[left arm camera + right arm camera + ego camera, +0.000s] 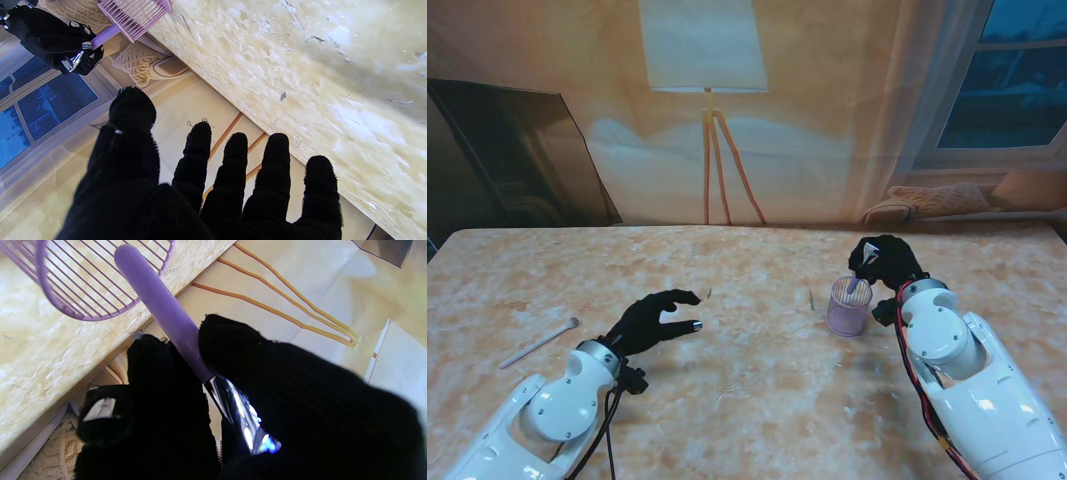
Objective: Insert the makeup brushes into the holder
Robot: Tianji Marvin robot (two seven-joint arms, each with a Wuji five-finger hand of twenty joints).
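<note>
On a marbled desk [757, 390], the right hand [885, 262], fingers clamped on a purple brush [160, 303], lowers it into the holder [848, 307]; another brush [537, 343] lies unplaced beside the left hand [652, 320], whose fingers are spread and empty.

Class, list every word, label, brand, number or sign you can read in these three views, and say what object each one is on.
None: no readable text shows in any view.
The purple brush in the right hand carries no legible print.
Its shiny ferrule shows only glare.
The pink holder is plain wire.
The pale brush on the table is too small to tell.
</note>
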